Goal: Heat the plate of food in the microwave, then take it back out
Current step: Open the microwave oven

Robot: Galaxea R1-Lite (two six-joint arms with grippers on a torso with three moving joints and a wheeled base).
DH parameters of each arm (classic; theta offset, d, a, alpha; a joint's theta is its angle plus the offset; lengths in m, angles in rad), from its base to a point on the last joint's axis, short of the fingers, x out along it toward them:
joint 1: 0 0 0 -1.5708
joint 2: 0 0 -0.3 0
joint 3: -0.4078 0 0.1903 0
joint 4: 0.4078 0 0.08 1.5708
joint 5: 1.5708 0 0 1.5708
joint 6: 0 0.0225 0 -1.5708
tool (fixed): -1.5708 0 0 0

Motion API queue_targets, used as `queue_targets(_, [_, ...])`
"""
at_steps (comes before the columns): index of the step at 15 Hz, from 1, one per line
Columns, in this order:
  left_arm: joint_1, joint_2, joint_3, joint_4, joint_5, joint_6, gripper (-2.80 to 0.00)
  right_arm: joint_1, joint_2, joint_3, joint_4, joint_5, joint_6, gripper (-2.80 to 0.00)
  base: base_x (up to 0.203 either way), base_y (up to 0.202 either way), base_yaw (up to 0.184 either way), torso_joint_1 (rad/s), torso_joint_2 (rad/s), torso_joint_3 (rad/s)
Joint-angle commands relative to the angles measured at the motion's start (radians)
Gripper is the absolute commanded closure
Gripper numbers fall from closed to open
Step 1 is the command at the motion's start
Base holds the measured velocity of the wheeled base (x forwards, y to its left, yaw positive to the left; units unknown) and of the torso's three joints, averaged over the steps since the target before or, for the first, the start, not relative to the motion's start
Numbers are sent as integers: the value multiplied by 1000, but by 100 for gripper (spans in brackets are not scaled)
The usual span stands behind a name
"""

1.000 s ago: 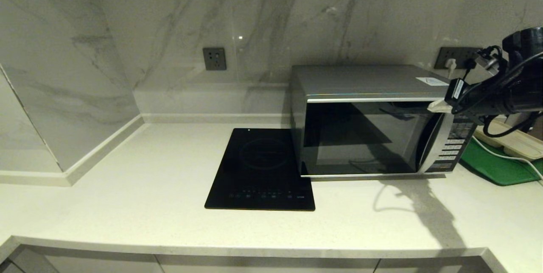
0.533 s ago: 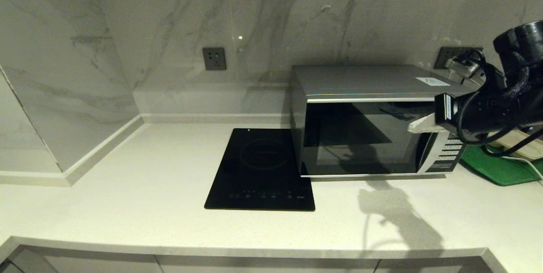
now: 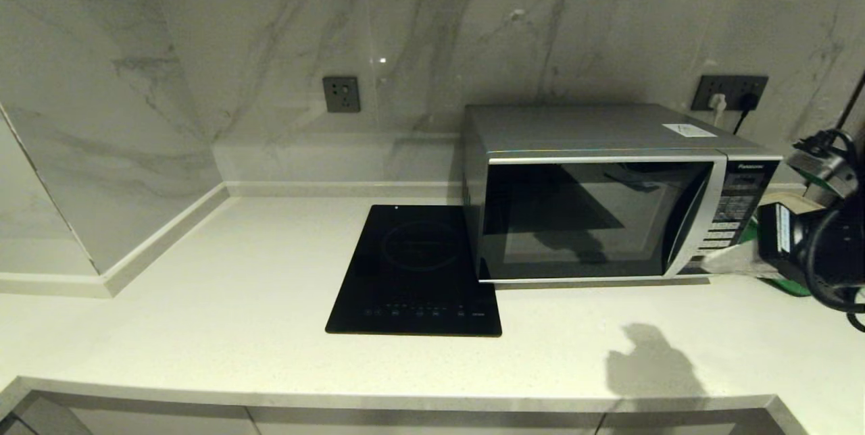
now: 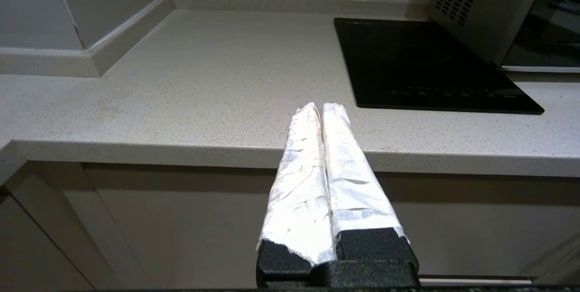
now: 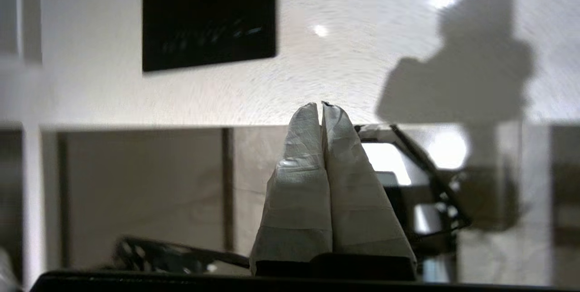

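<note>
The silver-grey microwave (image 3: 595, 198) stands on the counter with its dark glass door closed; its vented side (image 4: 471, 6) shows in the left wrist view. The plate of food is out of view, and nothing shows through the dark glass. My right gripper (image 3: 708, 261) is shut and empty, well above the counter, out in front of the microwave's right side. Its taped fingers (image 5: 308, 156) are pressed together in the right wrist view. My left gripper (image 4: 321, 107) is shut and empty, parked in front of the counter's front edge, outside the head view.
A flat black induction cooktop (image 3: 419, 266) lies left of the microwave. A green tray (image 3: 787, 284) and a beige tray (image 3: 797, 202) sit behind my right arm. Wall sockets (image 3: 341, 94) are on the marble backsplash. The pale counter (image 3: 236, 300) ends at a front edge.
My right arm has pulled back and to the right at about the same height, away from the microwave's door. Its shadow slid toward the counter's front edge.
</note>
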Motion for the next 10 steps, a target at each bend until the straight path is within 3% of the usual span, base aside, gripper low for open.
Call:
queue_targets(1, [0, 0, 0, 0, 0, 0, 0, -184, -28, 60, -14, 61, 65, 0, 0, 0, 0, 0, 0, 0])
queue_targets(3, [0, 0, 0, -1, 0, 0, 0, -389, 51, 73, -39, 205, 107, 0, 0, 0, 0, 0, 0, 0])
queue_targets(6, [0, 0, 0, 0, 0, 0, 0, -577, 291, 46, -55, 350, 111, 0, 0, 0, 0, 0, 0, 0])
queue_targets(10, [0, 0, 0, 0, 0, 0, 0, -680, 512, -66, -58, 409, 0, 0, 0, 0, 0, 0, 0, 0])
